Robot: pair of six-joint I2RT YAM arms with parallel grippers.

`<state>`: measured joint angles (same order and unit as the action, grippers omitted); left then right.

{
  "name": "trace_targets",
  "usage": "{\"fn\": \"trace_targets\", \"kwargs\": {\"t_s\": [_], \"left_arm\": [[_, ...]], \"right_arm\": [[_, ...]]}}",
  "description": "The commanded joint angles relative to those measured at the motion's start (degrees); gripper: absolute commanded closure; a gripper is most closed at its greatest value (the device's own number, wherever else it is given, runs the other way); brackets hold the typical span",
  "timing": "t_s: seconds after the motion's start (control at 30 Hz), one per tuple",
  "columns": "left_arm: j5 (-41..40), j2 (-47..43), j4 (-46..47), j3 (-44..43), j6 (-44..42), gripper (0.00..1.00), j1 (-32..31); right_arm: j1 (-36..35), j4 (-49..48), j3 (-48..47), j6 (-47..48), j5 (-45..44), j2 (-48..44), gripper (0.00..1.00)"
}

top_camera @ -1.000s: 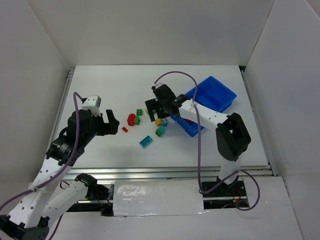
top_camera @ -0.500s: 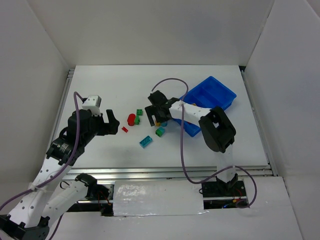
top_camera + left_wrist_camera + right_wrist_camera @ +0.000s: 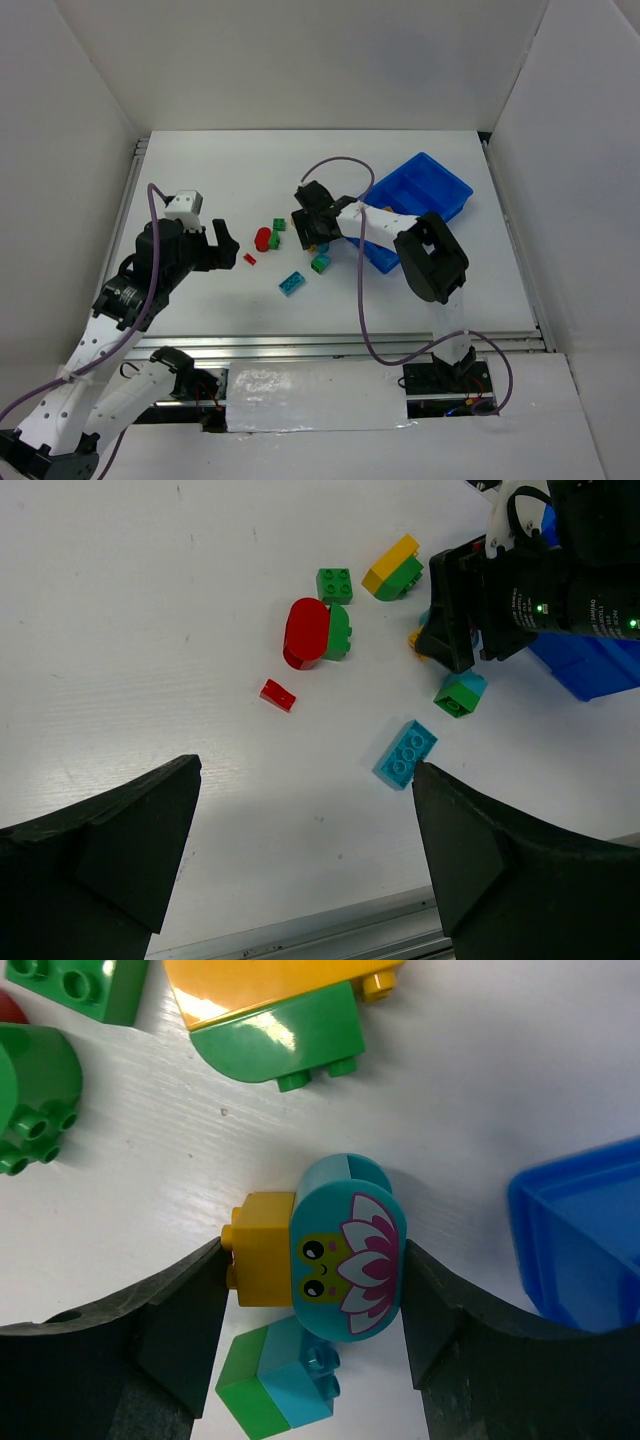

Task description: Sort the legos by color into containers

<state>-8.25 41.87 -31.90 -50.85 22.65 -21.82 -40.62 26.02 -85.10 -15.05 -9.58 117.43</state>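
Note:
Loose legos lie mid-table beside the blue tray [image 3: 425, 195] with its containers. My right gripper [image 3: 312, 1255] is down on the table, its fingers pressed against both sides of a joined pair: a yellow lego [image 3: 262, 1250] and a teal lego with a flower face [image 3: 345, 1260]. A green-and-teal lego [image 3: 280, 1385] lies just below the pair, and a yellow-and-green one [image 3: 280, 1010] above it. My left gripper [image 3: 305, 770] hovers open and empty over bare table, left of the pile. A flat teal lego [image 3: 405, 752] lies by its right finger.
A red round lego [image 3: 307, 632] joined to a green one, a small red piece [image 3: 277, 694] and a green square lego [image 3: 334, 584] lie left of the right gripper. The tray's corner [image 3: 590, 1250] is close on the right. White walls enclose the table.
My right gripper has come down and to the left over the pile, and its jaws have closed in on the yellow and teal pair. The left arm has not moved.

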Motion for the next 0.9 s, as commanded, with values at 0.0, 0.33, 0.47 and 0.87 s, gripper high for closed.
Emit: {"fn": "trace_targets", "kwargs": {"t_s": [0.0,0.33,0.47,0.87], "left_arm": [[0.6,-0.8,1.2,-0.7,0.6,0.01,0.3],[7.7,0.1,0.7,-5.7,14.6,0.0,0.4],[16.2,1.3,2.5,-6.9,21.4,0.01,0.3],[38.8,6.7,17.8,3.3,31.2,0.06,0.0]], "right_arm": [[-0.7,-4.4,1.3,0.5,1.9,-5.0,1.0],[-9.3,-15.2,17.6,5.8,11.0,-33.3,1.0],[-14.5,-17.0,21.5,5.9,9.7,-39.5,1.0],[-18.4,-20.2,24.5,5.6,10.2,-48.4,1.0]]}}
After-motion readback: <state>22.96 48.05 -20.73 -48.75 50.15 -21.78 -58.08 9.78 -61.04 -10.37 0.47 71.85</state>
